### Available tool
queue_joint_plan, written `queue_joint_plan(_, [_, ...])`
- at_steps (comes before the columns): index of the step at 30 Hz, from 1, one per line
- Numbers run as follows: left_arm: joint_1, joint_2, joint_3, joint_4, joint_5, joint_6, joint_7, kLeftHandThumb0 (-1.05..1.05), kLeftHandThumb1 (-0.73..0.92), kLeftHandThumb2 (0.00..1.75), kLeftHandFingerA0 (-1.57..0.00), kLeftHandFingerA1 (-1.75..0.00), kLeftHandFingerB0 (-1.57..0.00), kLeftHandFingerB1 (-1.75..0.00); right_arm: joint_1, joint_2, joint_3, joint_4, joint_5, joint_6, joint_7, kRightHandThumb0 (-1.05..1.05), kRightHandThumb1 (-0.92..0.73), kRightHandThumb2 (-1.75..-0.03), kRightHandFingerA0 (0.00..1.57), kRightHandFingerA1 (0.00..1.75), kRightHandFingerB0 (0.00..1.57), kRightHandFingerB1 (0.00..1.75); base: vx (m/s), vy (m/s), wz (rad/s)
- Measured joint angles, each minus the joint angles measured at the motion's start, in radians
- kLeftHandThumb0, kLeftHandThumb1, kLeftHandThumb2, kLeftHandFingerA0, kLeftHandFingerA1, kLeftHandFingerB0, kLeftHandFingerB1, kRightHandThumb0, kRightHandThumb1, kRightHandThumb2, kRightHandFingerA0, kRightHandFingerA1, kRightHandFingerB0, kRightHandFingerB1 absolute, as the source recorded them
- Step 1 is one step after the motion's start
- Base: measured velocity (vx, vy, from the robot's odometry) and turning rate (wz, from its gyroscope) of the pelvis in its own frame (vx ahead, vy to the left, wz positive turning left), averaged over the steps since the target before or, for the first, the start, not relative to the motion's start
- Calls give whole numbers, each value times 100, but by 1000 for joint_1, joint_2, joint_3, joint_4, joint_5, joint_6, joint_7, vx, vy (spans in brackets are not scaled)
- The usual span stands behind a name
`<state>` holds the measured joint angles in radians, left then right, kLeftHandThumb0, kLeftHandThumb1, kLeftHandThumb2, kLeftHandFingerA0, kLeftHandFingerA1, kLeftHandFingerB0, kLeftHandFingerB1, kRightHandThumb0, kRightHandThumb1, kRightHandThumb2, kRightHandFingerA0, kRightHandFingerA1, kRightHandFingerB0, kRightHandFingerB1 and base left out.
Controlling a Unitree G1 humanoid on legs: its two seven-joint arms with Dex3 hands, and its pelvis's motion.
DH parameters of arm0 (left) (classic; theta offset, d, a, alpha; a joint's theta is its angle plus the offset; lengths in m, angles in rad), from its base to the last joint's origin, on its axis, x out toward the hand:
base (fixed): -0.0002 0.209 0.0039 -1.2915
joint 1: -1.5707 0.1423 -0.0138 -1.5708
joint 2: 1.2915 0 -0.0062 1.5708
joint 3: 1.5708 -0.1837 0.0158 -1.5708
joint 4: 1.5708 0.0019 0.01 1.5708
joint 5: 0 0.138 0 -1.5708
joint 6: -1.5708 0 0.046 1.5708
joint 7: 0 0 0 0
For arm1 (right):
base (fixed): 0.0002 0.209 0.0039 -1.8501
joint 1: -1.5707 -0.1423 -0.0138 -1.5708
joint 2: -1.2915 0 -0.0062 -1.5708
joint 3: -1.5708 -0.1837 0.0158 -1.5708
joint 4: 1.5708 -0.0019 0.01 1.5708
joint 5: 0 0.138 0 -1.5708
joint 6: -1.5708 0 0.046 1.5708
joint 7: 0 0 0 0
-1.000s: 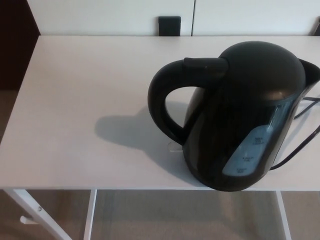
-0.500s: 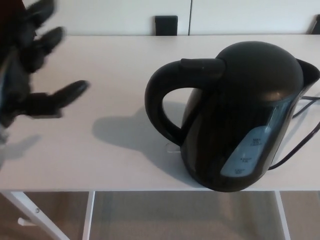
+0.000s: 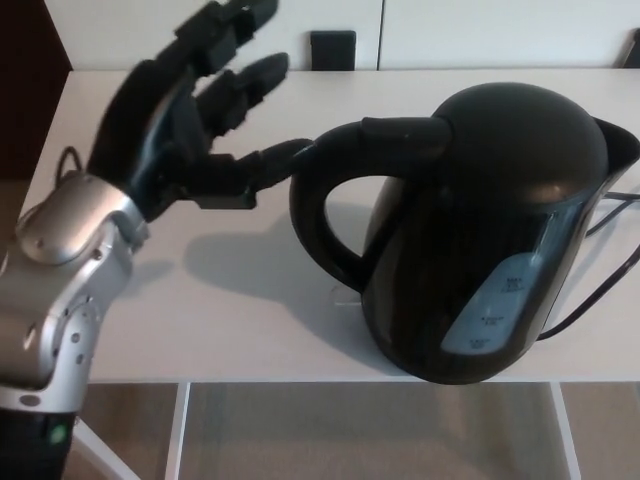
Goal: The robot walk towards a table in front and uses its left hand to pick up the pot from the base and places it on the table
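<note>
A black electric kettle point(image 3: 490, 230) stands upright near the front right of the white table point(image 3: 200, 310), its curved handle point(image 3: 320, 200) turned to the left. Its base is hidden beneath it. My left hand point(image 3: 190, 130) hovers just left of the handle, open, with fingers spread. The thumb tip nearly meets the handle's top, and nothing is held. My silver left forearm point(image 3: 60, 290) rises from the bottom left corner. My right hand does not show.
A black power cord point(image 3: 600, 275) trails off the kettle's right side across the table. A small black box point(image 3: 332, 50) sits behind the table's far edge against the white wall. White table legs point(image 3: 180, 425) and beige floor show below the front edge.
My left hand has come in from the left edge and moved right and up toward the kettle's handle, staying open. The kettle has not moved.
</note>
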<state>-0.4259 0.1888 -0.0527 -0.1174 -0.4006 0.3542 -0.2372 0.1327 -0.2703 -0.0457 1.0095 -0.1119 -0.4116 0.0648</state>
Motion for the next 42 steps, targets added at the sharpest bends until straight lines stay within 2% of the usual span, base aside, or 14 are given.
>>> queue_joint_plan(1, [-5,-4,-3,3,-2,13,0,-29,45,55,-13,-31,-9,-23,-2,0,1,0,0,0,0,-35,-64,-58,67,45,55,40,0,0,0])
queue_joint_plan(10, [-20,-40,-21,-3,-9,145,4,-29,44,55,-13,-32,-8,-22,-14,1,0,0,2,1,1,-32,-64,-58,64,46,52,41,0,0,0])
queue_joint_plan(11, [-20,-41,-20,-6,-9,155,4,-32,46,63,-8,-36,-4,-25,-14,1,0,0,2,1,2,-33,-65,-58,65,45,53,41,0,0,0])
queue_joint_plan(12, [-20,-42,-20,-7,-9,163,4,-32,46,63,-8,-36,-4,-25,-14,2,0,0,2,1,2,-33,-65,-58,65,45,53,41,0,0,0])
queue_joint_plan(15, [-16,-38,-50,-7,7,170,4,-31,47,63,-9,-36,-2,-27,-14,2,2,-3,1,2,2,-33,-65,-58,65,45,53,40,0,0,0])
queue_joint_plan(16, [-13,-38,-57,-7,10,172,4,-36,28,70,-4,-43,0,-37,-15,2,2,-4,1,2,2,-35,-64,-58,66,44,53,40,0,0,0])
queue_joint_plan(17, [-11,-38,-64,-7,15,177,3,-22,33,85,-1,-49,0,-47,-15,2,3,-6,1,3,2,-33,-65,-58,65,44,53,40,0,0,0])
queue_joint_plan(29, [-8,-47,-129,11,51,200,-10,-22,37,88,-1,-49,0,-47,-13,2,-1,-43,3,15,7,-34,-65,-60,65,45,52,40,0,0,0])
queue_joint_plan(40, [-8,-67,-140,20,87,200,-18,-23,32,84,-1,-49,0,-47,-15,2,-4,-69,4,36,9,-36,-65,-59,67,45,54,40,0,0,0])
queue_joint_plan(41, [-8,-69,-140,20,90,200,-18,-50,43,68,-23,-43,-11,-35,-15,2,-4,-70,4,39,10,-33,-64,-58,64,45,52,41,0,0,0])
queue_joint_plan(42, [-8,-70,-141,21,93,200,-18,-43,61,59,-63,-43,-24,-29,-15,2,-4,-70,4,40,10,-32,-65,-58,64,45,53,41,0,0,0])
